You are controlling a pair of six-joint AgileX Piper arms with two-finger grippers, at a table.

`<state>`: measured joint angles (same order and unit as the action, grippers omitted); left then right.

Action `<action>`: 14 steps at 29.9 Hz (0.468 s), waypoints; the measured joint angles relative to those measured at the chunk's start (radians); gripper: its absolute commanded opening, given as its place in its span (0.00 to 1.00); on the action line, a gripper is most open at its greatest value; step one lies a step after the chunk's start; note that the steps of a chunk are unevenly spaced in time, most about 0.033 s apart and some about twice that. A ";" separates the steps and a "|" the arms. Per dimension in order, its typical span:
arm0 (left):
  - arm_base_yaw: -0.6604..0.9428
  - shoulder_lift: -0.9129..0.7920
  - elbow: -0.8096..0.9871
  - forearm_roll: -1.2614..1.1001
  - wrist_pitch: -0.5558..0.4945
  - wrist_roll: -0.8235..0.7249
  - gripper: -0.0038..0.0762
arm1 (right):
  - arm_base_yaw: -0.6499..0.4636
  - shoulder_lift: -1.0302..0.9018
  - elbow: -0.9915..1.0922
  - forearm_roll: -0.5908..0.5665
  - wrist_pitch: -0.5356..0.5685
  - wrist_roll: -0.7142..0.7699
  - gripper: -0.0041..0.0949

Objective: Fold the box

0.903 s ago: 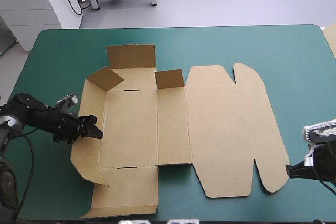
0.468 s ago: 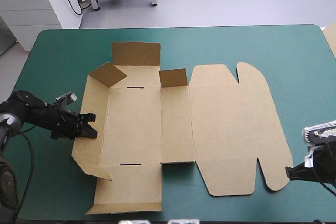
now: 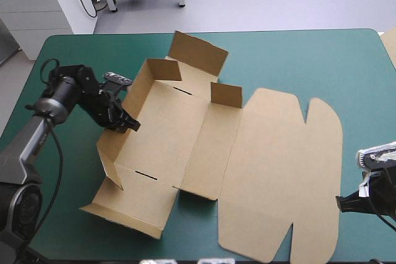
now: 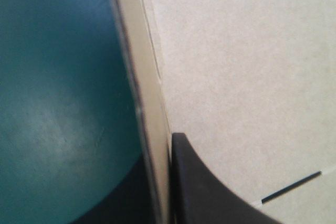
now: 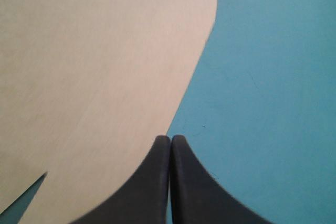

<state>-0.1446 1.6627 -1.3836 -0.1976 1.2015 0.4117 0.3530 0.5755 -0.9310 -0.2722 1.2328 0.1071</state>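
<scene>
The brown box [image 3: 185, 134] lies on the teal-green cover, turned askew, with its far flaps and left wall raised and its wide lid [image 3: 284, 171] flat toward the right. My left gripper [image 3: 129, 123] is shut on the left wall. In the left wrist view the wall's edge [image 4: 149, 103] runs between the black fingers of the gripper [image 4: 164, 145], and the box floor [image 4: 252, 77] with a slot lies beyond. My right gripper [image 3: 342, 202] sits at the near right, shut and holding nothing. In the right wrist view the right gripper [image 5: 169, 141] points along the lid's rounded edge [image 5: 94, 77].
Bare teal-green cover [image 3: 297, 54] stretches along the far side and to the right of the lid. A pale sheet edge [image 3: 390, 44] shows at the table's right edge. The lid's near corner reaches close to the table's front edge.
My left gripper has swung toward the far side with the wall in its grip. The whole box has turned on the table and its left wall stands higher. The right arm has not moved.
</scene>
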 measured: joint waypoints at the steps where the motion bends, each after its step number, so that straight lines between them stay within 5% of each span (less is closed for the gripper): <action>1: -0.040 0.016 -0.029 0.038 0.001 0.000 0.04 | 0.000 0.000 0.000 0.000 0.000 0.000 0.03; 7: -0.204 0.108 -0.155 0.287 -0.006 0.009 0.04 | 0.000 0.000 0.000 0.000 0.019 0.000 0.03; 14: -0.298 0.122 -0.186 0.450 -0.231 0.016 0.04 | 0.000 -0.001 0.000 -0.001 0.019 -0.005 0.03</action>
<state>-0.4428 1.7848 -1.5698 0.2526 0.9709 0.4281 0.3530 0.5747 -0.9310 -0.2732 1.2513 0.1018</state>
